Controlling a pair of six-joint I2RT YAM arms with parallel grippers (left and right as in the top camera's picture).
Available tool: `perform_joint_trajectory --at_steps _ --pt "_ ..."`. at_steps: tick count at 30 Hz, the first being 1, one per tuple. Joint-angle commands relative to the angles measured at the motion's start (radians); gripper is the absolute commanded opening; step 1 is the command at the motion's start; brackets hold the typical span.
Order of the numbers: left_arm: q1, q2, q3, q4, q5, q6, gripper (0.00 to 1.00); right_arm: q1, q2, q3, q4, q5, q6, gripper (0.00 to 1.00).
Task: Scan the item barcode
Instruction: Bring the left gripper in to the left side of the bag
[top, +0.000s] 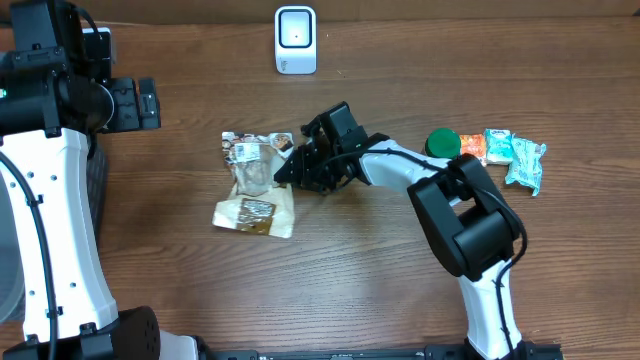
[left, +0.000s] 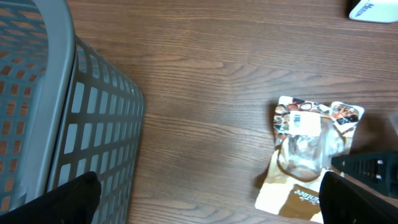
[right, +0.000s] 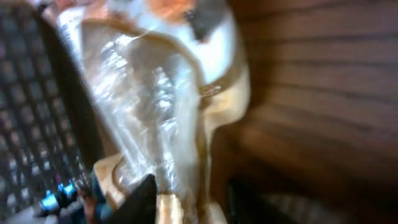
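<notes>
Our right gripper pinches the packet narrowly between its fingers; our left gripper gapes wide, well apart.

Even, soft lighting; heavy close-range blur in right-wrist view.

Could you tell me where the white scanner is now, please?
In the overhead view, the white scanner sits top centre, beyond the snack pouch and the right end effector.

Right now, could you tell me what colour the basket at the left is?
The basket is grey, clearest in the left wrist view.
</notes>
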Motion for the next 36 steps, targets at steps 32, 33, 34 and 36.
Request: perform_joint_trajectory --at_steps 32,33,34,36 --pt "0.007 -0.006 0.007 -0.037 0.279 -0.038 1.00 -0.089 -0.028 -0.039 -0.245 0.106 -0.083 0.04" --pt "0.007 -0.006 0.007 -0.030 0.328 -0.037 0.94 -0.089 -0.028 -0.039 -0.244 0.106 -0.083 0.04" --pt "0.005 -0.005 0.006 -0.028 0.388 -0.035 0.61 -0.089 -0.028 -0.039 -0.244 0.106 -0.083 0.04" --pt "-0.009 0.003 -0.003 -0.020 0.482 -0.031 0.30 -0.089 -0.028 -0.039 -0.240 0.106 -0.083 0.04"
